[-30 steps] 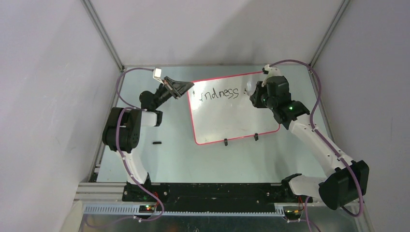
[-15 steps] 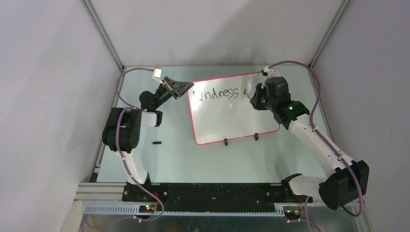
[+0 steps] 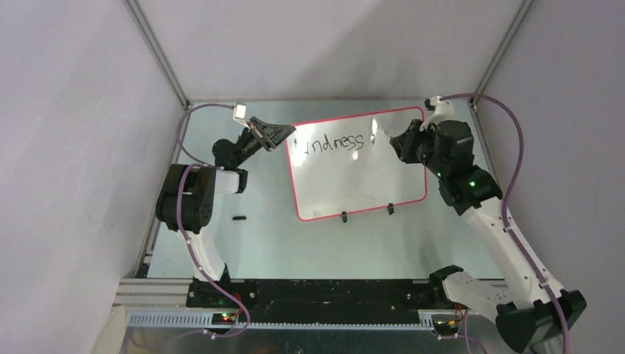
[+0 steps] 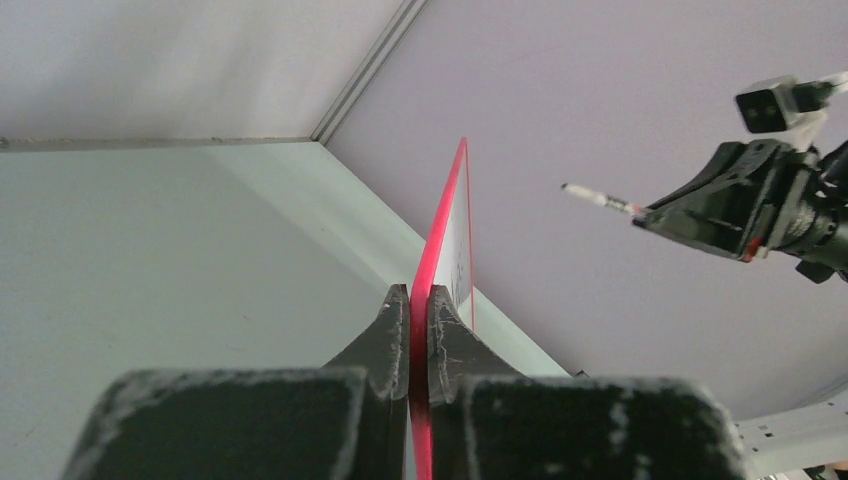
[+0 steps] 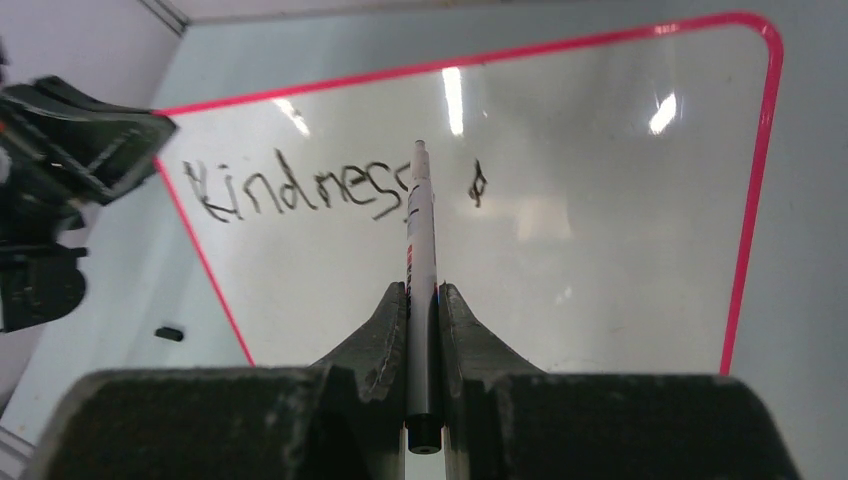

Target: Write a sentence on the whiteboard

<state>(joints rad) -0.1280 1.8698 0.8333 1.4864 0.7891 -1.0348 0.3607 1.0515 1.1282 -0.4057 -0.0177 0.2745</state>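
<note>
The whiteboard (image 3: 361,181) stands tilted on the table, white with a thin red rim. The sentence (image 3: 335,142) reads "Kindness" in black along its far-left part (image 5: 300,188), and a small separate stroke (image 5: 478,185) follows it. My left gripper (image 3: 289,137) is shut on the board's left rim (image 4: 450,220), its fingertips (image 4: 420,292) pinching the red edge. My right gripper (image 3: 403,141) is shut on a white marker (image 5: 420,230). The marker's tip points at the gap after the last "s" and hovers off the board, as the left wrist view shows (image 4: 600,198).
A small black marker cap (image 3: 238,218) lies on the table left of the board's near corner. Two black clip feet (image 3: 344,217) (image 3: 390,209) sit on the board's near edge. Grey walls close in the table on three sides.
My right arm has risen, drawing the marker away from the board. The left gripper and the board have not moved.
</note>
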